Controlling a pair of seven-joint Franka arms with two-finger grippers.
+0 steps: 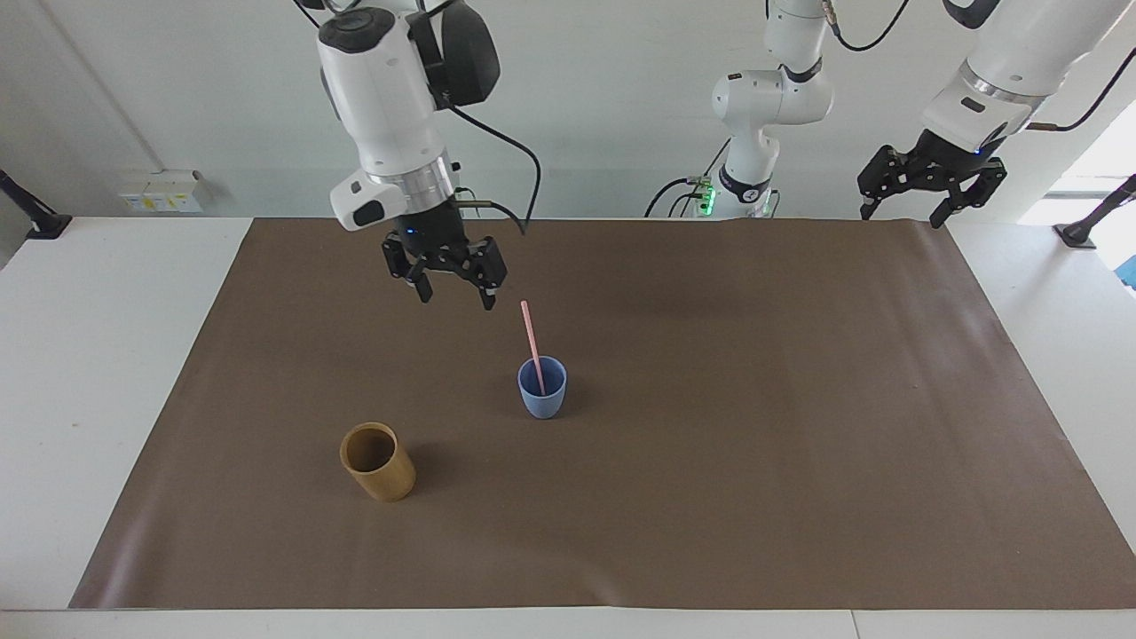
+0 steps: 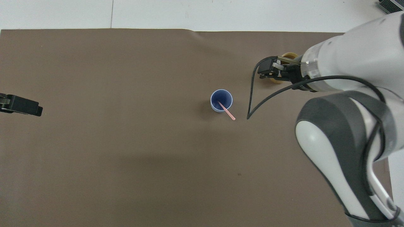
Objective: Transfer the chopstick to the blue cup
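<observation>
Chopstick (image 1: pixel 532 342) stands tilted in the blue cup (image 1: pixel 541 397), lower end inside, upper end leaning over the rim toward the robots, touched by nothing. Right gripper (image 1: pixel 454 297) hangs over the brown mat (image 1: pixel 754 426), fingers spread and empty. Left gripper (image 1: pixel 912 213) waits over the mat's corner, fingers spread, empty. Bamboo cup (image 1: pixel 378 462) stands well apart.

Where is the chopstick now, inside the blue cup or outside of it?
Inside. The chopstick stands in the blue cup, leaning on its rim, its upper part sticking out. No gripper holds it.
</observation>
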